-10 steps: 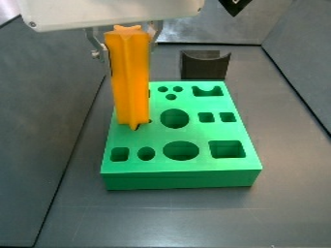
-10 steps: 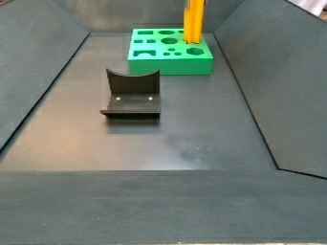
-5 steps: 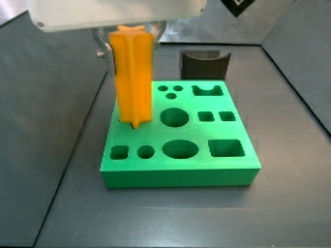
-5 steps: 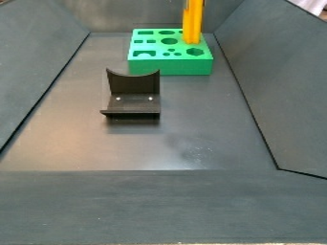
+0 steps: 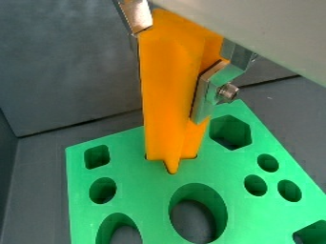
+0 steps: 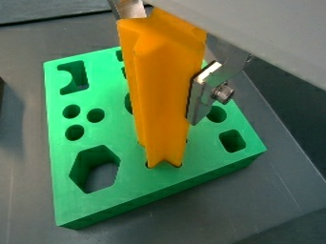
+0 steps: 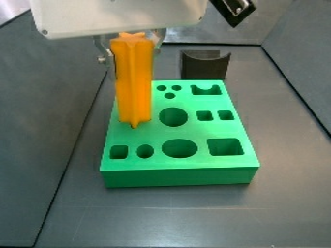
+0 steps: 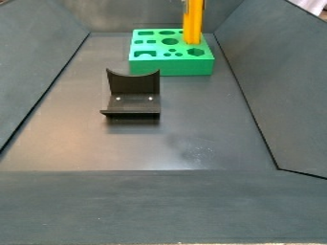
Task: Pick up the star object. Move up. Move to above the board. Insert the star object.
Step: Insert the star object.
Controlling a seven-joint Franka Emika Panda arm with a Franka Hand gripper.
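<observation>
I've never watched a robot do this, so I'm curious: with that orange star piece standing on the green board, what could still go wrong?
The gripper holds the star object high up, with its lower end at the star hole in the board.

1. If the star's points are slightly twisted against the hole, it may jam rather than slide down.
2. Held only near its top by the fingers, the tall piece could tilt.

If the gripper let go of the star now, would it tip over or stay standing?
Probably stay: the star has its lower end in the board hole. It looks stiff, smooth plastic, so it might slip down between the gripper fingers. Tall and narrow, it would tip easily outside the hole.
</observation>
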